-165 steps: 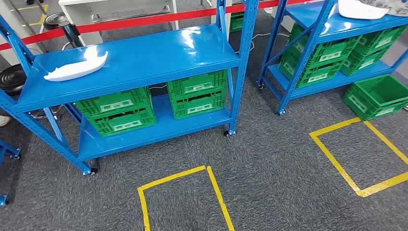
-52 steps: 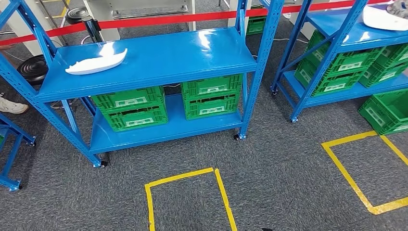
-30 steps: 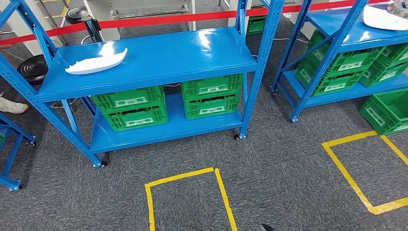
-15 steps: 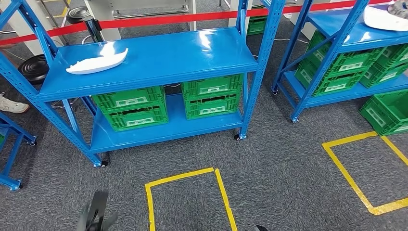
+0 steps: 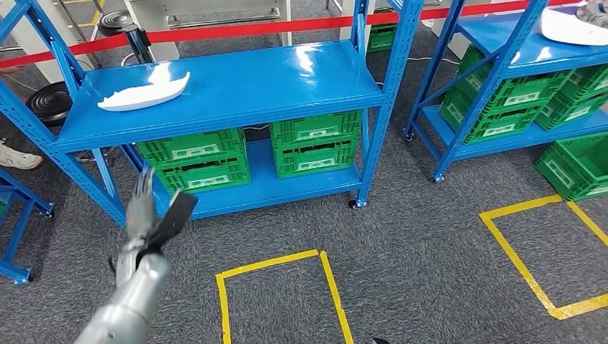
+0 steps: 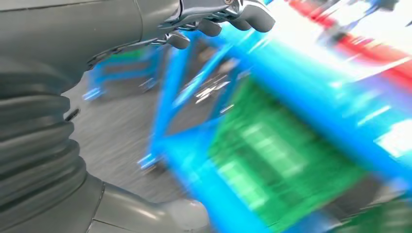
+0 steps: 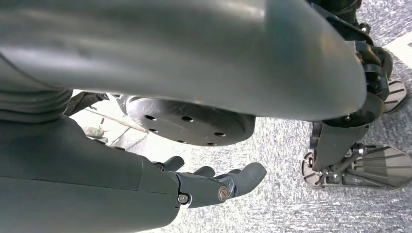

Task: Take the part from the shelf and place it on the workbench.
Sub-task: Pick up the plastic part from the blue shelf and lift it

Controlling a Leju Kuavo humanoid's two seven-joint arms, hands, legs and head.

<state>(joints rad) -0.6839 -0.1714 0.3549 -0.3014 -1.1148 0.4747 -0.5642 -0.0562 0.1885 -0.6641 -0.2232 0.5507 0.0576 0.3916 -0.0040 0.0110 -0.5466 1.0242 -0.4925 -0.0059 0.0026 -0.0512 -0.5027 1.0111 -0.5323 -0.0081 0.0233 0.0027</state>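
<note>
Grey carpet below the raised left hand (image 5: 153, 215), fingers spread, empty (white part (image 5: 143, 92) on shelf (image 5: 236, 86))

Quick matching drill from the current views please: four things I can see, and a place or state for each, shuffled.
1. white part
2. left hand
3. green crates
4. right hand

A. lower shelf level
B. hanging low by the robot's leg, holding nothing
C. top of the blue shelf, its left end
D. raised in front of the shelf, fingers apart

Pairs: 1-C, 2-D, 3-A, 4-B
</note>
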